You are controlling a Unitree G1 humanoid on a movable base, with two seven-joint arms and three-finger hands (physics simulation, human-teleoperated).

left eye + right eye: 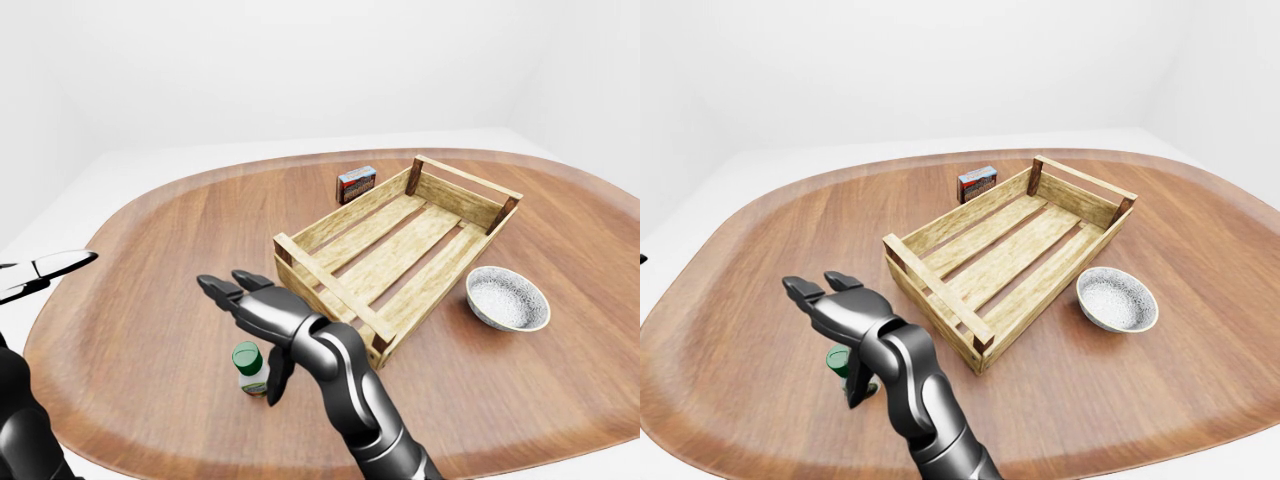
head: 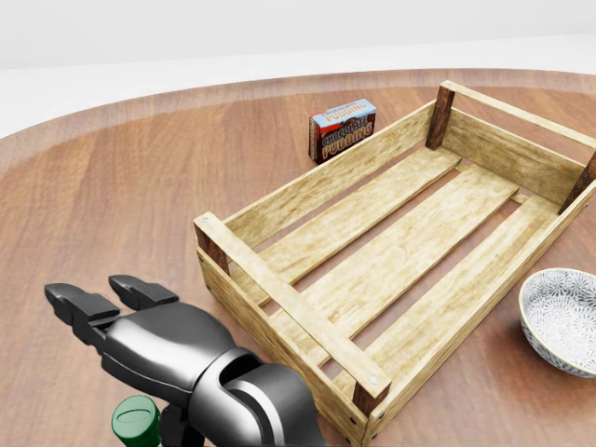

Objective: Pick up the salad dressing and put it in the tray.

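Note:
The salad dressing [image 1: 248, 368] is a small bottle with a green cap [image 2: 137, 419], standing upright on the round wooden table, left of the tray. The tray is a slatted wooden crate [image 1: 330, 285] with nothing in it. My right gripper [image 1: 245, 335] reaches in from the bottom and hovers over the bottle, open. Its two upper fingers [image 1: 222, 292] point left beyond the cap, and its thumb [image 1: 274, 378] hangs down on the bottle's right side; I cannot tell whether it touches. My left gripper [image 1: 50, 270] shows at the left edge of the left-eye view, fingers spread, holding nothing.
A chocolate pudding box [image 2: 343, 128] stands just past the crate's top-left side. A patterned white bowl [image 1: 508, 298] sits to the right of the crate. The table's curved edge [image 1: 60, 330] runs well away from the bottle on the left and bottom.

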